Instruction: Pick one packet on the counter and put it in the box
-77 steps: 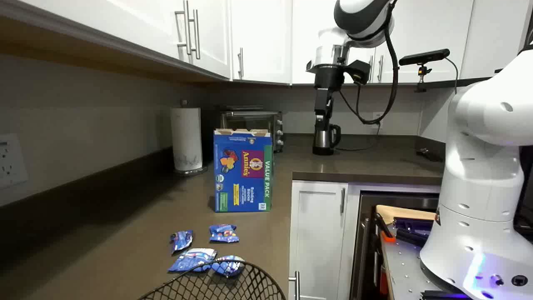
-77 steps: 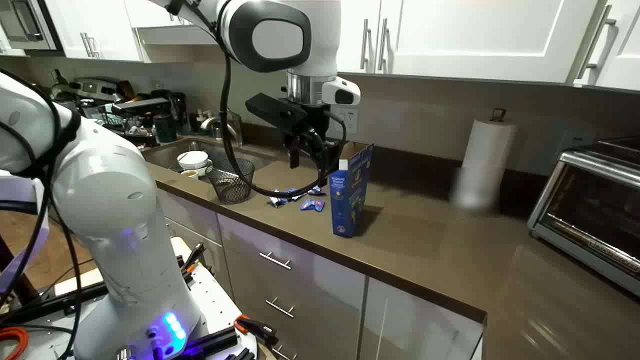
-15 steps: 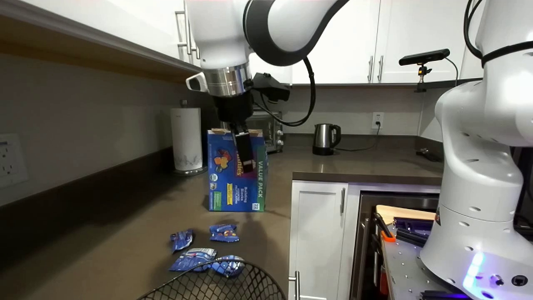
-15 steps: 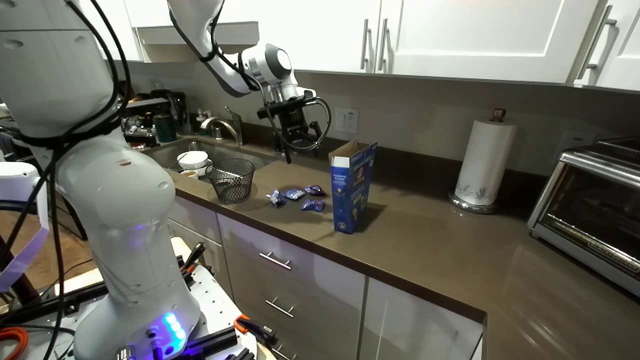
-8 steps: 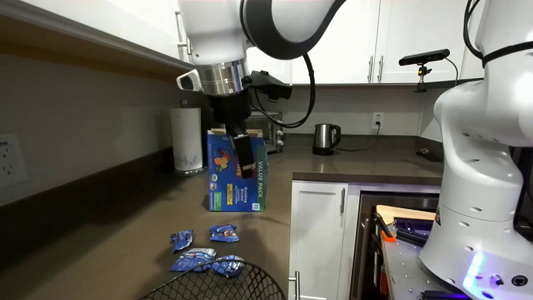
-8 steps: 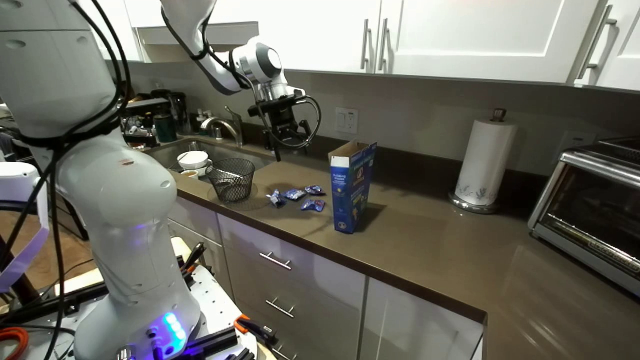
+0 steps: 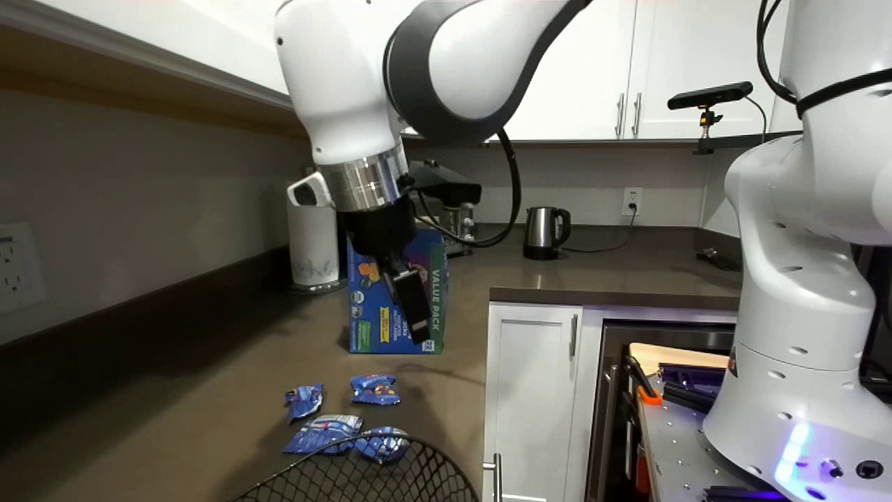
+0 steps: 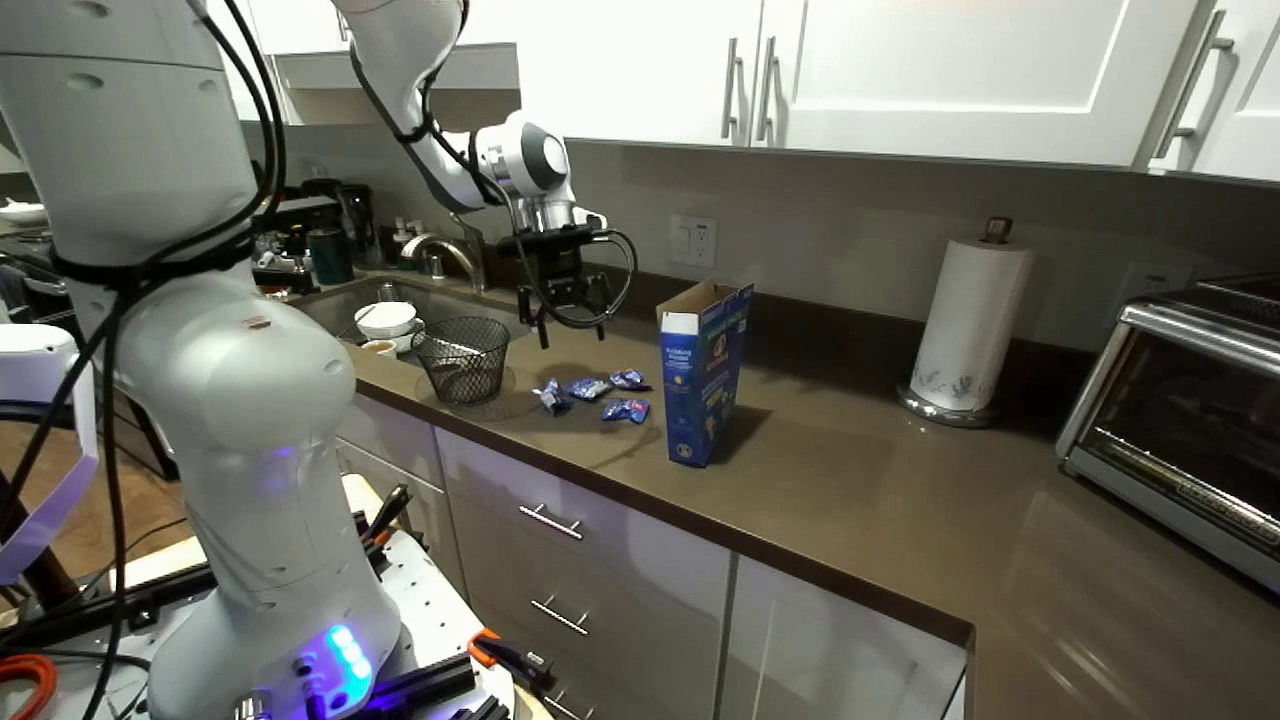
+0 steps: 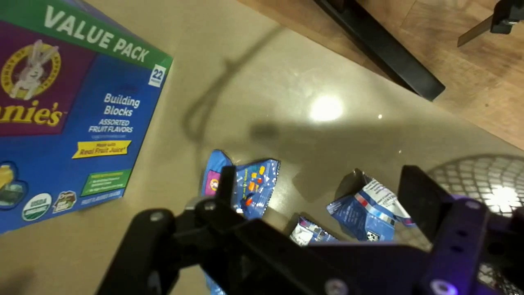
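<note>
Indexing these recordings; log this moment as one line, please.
fingers open, raised, holding nothing | four packets on counter | box upright, top open, contents unseen

Jaws lower, nearer packets (image 7: 324, 434); box (image 8: 700, 380) slightly shifted.

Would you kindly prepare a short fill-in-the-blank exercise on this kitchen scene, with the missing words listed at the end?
1. The small, crinkly blue packets with white markings on the smooth dark grey-brown countertop number ____.
2. Large white print on the tall blue cardboard carton reads VALUE ____.
3. The black two-fingered gripper is open and holds ____.
4. In colour, the handle of the silver metal kettle is ____.

Missing words: four; PACK; nothing; black.
</note>
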Action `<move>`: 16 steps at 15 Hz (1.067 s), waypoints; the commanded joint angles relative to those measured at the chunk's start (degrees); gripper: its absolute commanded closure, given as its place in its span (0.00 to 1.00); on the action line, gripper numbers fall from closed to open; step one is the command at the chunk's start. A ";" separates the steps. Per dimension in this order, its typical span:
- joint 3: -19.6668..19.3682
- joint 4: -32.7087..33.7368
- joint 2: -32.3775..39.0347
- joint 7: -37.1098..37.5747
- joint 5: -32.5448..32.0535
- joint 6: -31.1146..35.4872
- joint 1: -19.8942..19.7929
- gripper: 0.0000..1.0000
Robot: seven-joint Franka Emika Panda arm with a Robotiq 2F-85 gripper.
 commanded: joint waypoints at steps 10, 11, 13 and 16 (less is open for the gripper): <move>-3.59 2.91 12.22 -1.16 -2.73 12.52 -1.85 0.00; -3.71 2.81 12.49 -0.97 -2.99 12.94 -1.86 0.00; -4.06 2.77 13.23 -0.09 -4.08 14.00 -1.67 0.00; -4.61 2.74 14.72 0.31 -5.58 16.68 -1.61 0.00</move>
